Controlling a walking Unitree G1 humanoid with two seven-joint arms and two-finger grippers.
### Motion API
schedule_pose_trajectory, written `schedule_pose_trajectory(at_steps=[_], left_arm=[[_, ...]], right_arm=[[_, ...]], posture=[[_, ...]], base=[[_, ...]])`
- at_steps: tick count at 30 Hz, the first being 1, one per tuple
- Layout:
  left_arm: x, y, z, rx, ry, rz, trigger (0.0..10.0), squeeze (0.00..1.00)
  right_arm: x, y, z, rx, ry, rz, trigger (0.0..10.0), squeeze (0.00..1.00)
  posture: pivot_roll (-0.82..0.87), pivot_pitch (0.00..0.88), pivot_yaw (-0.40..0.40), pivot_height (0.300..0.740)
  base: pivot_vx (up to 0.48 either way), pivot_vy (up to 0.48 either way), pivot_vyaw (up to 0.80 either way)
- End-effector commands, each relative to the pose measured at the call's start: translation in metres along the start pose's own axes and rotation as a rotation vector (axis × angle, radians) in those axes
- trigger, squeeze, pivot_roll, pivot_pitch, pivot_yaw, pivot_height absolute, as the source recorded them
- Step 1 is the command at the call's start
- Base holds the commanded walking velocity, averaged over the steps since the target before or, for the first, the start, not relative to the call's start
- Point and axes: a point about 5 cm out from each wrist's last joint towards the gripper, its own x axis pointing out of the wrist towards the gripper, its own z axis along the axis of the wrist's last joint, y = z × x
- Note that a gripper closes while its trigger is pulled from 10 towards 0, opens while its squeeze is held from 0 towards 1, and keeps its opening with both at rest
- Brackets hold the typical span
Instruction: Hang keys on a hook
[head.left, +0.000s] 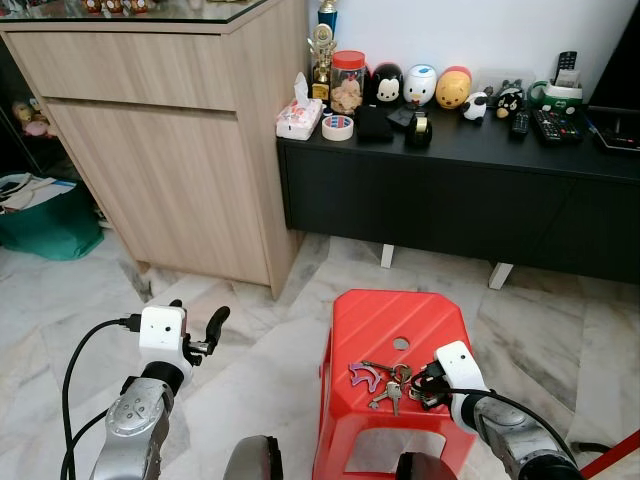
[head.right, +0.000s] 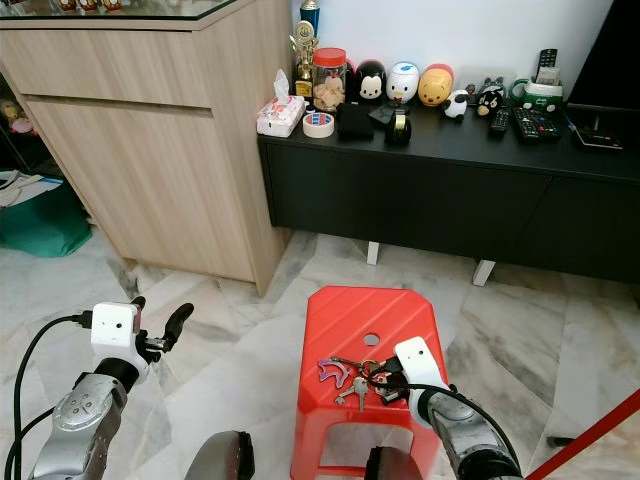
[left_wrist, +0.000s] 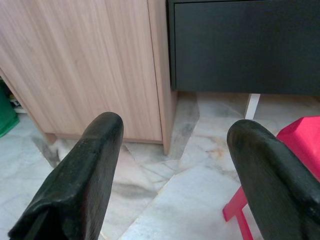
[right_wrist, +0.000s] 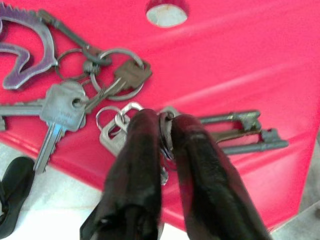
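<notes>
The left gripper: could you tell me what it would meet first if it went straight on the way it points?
Probably the wooden cabinet, near its corner beside the black console; depth is unclear.

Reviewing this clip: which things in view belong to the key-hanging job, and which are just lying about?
Job:
keys on the red stool
right gripper, shut on the key ring
left gripper, open, held over the floor

Lying about:
wooden cabinet
black sideboard
tape roll
tissue pack
snack jar
remotes
</notes>
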Motion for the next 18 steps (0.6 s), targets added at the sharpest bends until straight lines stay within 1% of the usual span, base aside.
schedule_pose_trajectory(at_steps=[1, 3, 4, 13, 15, 18], left_arm=[[0.001, 0.0028, 0.0015, 0.018, 0.001, -0.002, 10.0, 0.0], [0.0011, 0.0024, 0.0015, 0.017, 0.001, -0.004, 10.0, 0.0], [0.0011, 0.0025, 0.0014, 0.016, 0.002, -0.004, 10.0, 0.0], [0.001, 0.0032, 0.0011, 0.018, 0.003, -0.003, 10.0, 0.0], [0.0011, 0.0031, 0.0011, 0.019, 0.003, -0.003, 10.0, 0.0], [0.0011, 0.0032, 0.0011, 0.019, 0.003, -0.004, 10.0, 0.0]], right_arm=[[0.0002, -0.0009, 0.0012, 0.011, 0.0, -0.006, 10.0, 1.0], [0.0003, -0.002, 0.0017, 0.011, 0.001, -0.018, 10.0, 1.0], [0.0004, -0.0019, 0.0018, 0.011, 0.001, -0.018, 10.0, 0.0], [0.0007, -0.0022, 0.0025, 0.007, 0.004, -0.021, 10.0, 0.0], [0.0006, -0.0029, 0.0028, -0.013, 0.007, -0.026, 10.0, 0.0], [0.0006, -0.0031, 0.0031, -0.014, 0.007, -0.027, 10.0, 0.0]], posture=[[0.08, 0.0, 0.015, 0.608], [0.08, 0.0, 0.014, 0.608], [0.08, 0.0, 0.014, 0.608], [0.08, 0.0, 0.015, 0.608], [0.08, 0.0, 0.016, 0.608], [0.08, 0.0, 0.016, 0.608]], base=[[0.0, 0.0, 0.0], [0.0, 0.0, 0.0], [0.0, 0.0, 0.0], [0.0, 0.0, 0.0], [0.0, 0.0, 0.0], [0.0, 0.0, 0.0]])
